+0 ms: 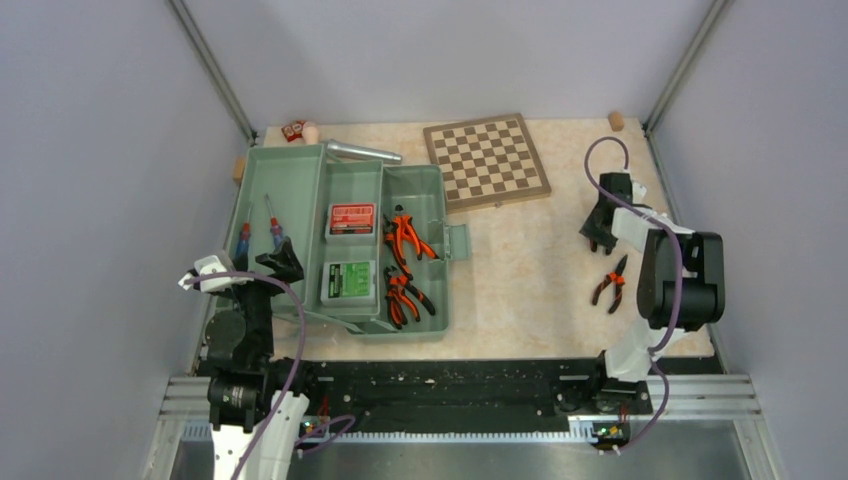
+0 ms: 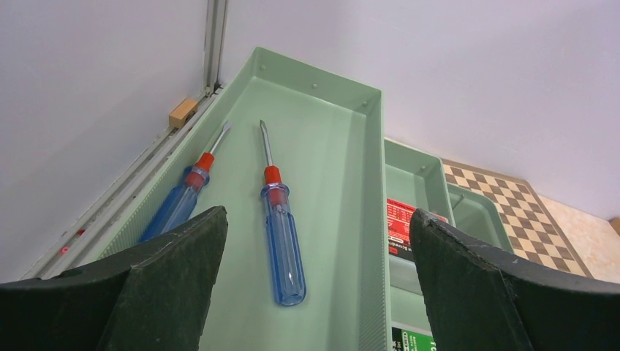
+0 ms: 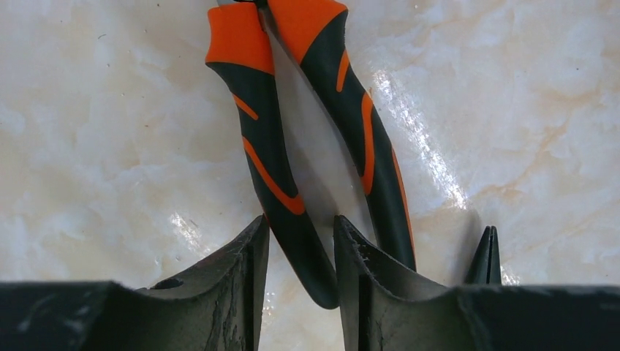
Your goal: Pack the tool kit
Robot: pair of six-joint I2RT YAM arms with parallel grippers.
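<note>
Marbled tabletop [image 1: 520, 270], open sage-green toolbox [image 1: 290, 190], left jaws spread, right jaws narrow at orange-handled pliers [image 1: 609, 284], grip unclear

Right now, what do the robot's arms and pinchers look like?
The left arm and right arm are chunky black joints with white pieces, each trailing a purple cable. The left gripper and right gripper have thick black wedge-shaped fingers with a rough, matte surface.

Walls [image 1: 90, 150]: plain pale grey, on three sides (metal posts [image 1: 212, 70] in corners).
Table [image 1: 520, 290]: cream marbled top, glossy.
</note>
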